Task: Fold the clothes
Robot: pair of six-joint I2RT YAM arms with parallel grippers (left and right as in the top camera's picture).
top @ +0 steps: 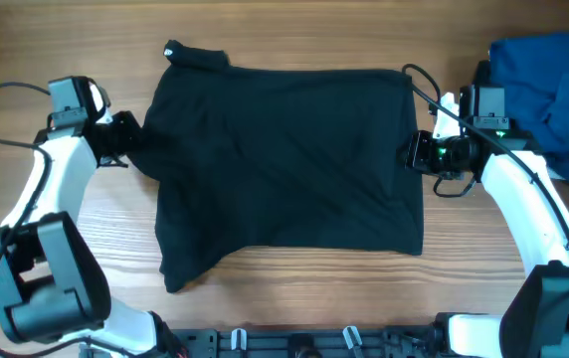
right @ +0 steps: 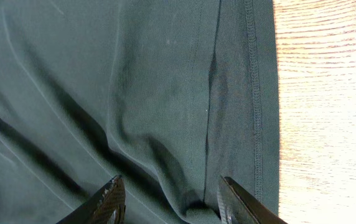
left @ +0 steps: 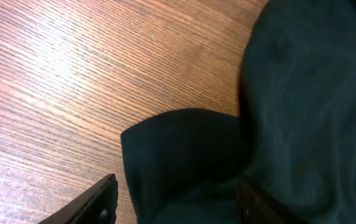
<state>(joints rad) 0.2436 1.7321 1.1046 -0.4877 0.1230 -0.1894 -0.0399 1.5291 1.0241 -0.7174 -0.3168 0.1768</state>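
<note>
Your black clothes lie spread flat on the wooden desk, filling the stretch between your two pincers. Each pincer sits at one side edge of the cloth.

Your left pincer is at the cloth's left edge, and its jaws stand apart. In the left wrist view, a rounded flap of black fabric lies just ahead of the fingers and runs in between them. One finger is over bare wood just beside the flap's edge; the other is over cloth. You are not pinching anything there.

Your right pincer is at the cloth's right edge, jaws also apart and straddling the fabric. In the right wrist view, the stitched hem runs straight ahead from the outer finger. There is bare desk outside the hem, and long soft wrinkles cross the cloth ahead of the inner finger.

Far from both pincers, at the cloth's back-left corner, a small pale mark shows. A heap of bright blue garments lies behind and outside your right pincer, apart from the black cloth. A black cable loops over the cloth's corner just behind that pincer.

Both white arms rise from bases at the near edge and bend inward at the wrist toward the cloth.
</note>
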